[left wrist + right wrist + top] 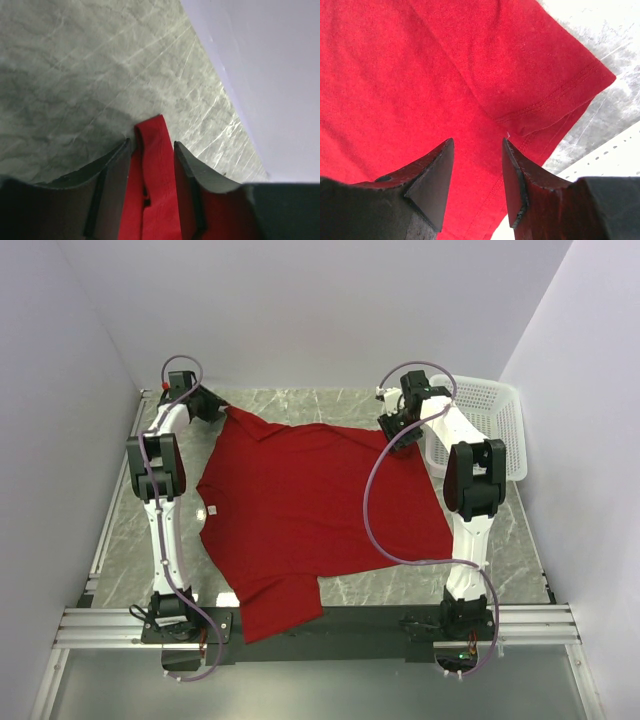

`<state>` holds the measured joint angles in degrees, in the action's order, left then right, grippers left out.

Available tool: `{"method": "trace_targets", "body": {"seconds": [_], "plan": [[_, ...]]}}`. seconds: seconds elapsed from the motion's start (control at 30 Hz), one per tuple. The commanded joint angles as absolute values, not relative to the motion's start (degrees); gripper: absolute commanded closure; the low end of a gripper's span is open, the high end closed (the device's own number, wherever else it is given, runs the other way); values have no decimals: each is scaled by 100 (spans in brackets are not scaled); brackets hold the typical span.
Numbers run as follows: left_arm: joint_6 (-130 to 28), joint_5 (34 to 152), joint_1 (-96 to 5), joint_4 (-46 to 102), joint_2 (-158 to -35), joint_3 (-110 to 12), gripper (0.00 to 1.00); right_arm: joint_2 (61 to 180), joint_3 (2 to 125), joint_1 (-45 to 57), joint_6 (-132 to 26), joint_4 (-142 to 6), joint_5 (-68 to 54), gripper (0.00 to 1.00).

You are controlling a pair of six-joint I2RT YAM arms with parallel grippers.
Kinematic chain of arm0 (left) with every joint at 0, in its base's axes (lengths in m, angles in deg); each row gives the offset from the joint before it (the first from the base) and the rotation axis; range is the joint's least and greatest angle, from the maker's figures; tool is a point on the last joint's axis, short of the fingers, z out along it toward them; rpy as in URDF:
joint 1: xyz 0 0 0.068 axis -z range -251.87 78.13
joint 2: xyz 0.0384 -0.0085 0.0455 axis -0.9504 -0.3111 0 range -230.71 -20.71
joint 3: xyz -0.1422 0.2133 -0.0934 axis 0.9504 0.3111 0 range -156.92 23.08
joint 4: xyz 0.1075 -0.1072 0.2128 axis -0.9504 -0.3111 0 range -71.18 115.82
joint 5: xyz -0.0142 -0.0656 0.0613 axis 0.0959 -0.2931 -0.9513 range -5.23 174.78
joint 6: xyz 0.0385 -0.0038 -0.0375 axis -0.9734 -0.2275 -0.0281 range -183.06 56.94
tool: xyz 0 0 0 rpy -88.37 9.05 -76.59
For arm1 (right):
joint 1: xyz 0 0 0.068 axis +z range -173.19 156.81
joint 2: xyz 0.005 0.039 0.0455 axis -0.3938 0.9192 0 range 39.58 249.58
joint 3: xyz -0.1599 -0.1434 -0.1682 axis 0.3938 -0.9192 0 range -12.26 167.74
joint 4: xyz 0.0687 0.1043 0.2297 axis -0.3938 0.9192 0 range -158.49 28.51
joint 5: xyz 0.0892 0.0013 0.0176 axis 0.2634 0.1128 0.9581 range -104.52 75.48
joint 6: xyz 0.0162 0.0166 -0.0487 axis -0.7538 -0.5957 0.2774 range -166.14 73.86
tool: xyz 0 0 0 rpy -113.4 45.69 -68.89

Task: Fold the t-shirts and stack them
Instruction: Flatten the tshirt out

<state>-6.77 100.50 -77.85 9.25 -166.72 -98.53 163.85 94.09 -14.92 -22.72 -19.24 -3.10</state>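
A deep red t-shirt (pixel 310 510) lies spread flat on the marble table (pixel 330 400), its white neck tag (pixel 211 508) toward the left arm. My left gripper (pixel 210 405) is at the shirt's far left corner. In the left wrist view a raised fold of the red cloth (pixel 157 165) stands between the fingers of the left gripper (pixel 150 142), which are still apart. My right gripper (pixel 395 430) hovers over the far right part of the shirt. In the right wrist view it (pixel 477 140) stands open above the flat cloth, just short of a sleeve hem (pixel 555 100).
A white mesh basket (pixel 490 420) stands at the back right, close to the right arm; its rim (pixel 610 155) shows beside the right fingers. White walls close in the table on the left, back and right. One sleeve (pixel 280 610) hangs over the near edge.
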Motion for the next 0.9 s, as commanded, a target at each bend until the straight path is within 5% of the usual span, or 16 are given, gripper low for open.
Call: {"method": "trace_targets", "body": {"seconds": [0.0,0.23,0.63,0.87], "plan": [[-575,9866,-7776,974,-16898,-10059,55,16105,9383,-1484,-2373,-2085,-283,50],[-646,9857,-7759,930,-16977,-10032,61,16139,9488,-1493,-2434,-2059,-257,50],[-628,9884,-7723,983,-17048,-10217,95,16034,9471,-1501,-2426,-2015,-257,50],[-619,10016,-7750,1334,-16679,-9972,100,15973,9435,-1510,-2320,-2059,-380,50]]}}
